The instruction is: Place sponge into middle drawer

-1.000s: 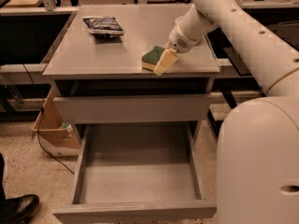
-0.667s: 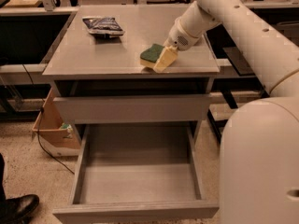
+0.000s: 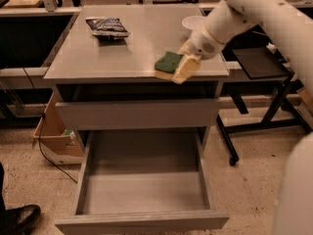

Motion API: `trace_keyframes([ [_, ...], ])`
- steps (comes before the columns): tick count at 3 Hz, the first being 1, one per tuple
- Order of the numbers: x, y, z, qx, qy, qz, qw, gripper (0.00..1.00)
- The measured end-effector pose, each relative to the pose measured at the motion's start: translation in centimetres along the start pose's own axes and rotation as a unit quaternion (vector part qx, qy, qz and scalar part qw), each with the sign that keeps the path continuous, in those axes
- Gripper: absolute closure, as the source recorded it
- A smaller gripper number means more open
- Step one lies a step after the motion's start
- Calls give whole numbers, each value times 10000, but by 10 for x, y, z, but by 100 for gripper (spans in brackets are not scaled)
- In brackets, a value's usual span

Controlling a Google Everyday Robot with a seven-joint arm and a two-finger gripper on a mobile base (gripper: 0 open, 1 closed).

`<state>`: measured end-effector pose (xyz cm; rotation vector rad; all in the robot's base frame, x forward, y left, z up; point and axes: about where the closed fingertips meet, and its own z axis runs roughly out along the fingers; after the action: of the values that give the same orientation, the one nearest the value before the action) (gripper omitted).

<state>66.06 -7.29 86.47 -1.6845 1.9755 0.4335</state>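
The sponge [image 3: 168, 62], dark green on top with a pale yellow body, is at the front right edge of the grey cabinet top [image 3: 122, 53]. My gripper [image 3: 179, 70] comes in from the upper right and is shut on the sponge's right side, with a beige finger [image 3: 187, 68] against it. The sponge sits at or just above the top's front edge. The middle drawer [image 3: 142, 192] is pulled open below, with a bare grey floor, directly under and in front of the sponge.
A dark shiny snack bag [image 3: 106, 27] lies at the back left of the top. A white bowl [image 3: 192, 21] stands behind my arm. A closed drawer front [image 3: 137, 114] sits above the open drawer. A cardboard box [image 3: 54, 136] and a shoe [image 3: 19, 218] are at left, and a black stand [image 3: 257, 62] at right.
The gripper and sponge have shifted slightly right and toward the front edge of the top. The drawer has not moved.
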Motion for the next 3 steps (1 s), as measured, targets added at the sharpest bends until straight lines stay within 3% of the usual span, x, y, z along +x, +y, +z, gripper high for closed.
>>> trace_keyframes([
  [1, 28, 49, -26, -333, 17, -104, 9994, 100],
  [2, 55, 92, -43, -615, 6, 18, 9981, 100],
  [3, 72, 121, -51, -750, 170, 173, 9969, 100],
])
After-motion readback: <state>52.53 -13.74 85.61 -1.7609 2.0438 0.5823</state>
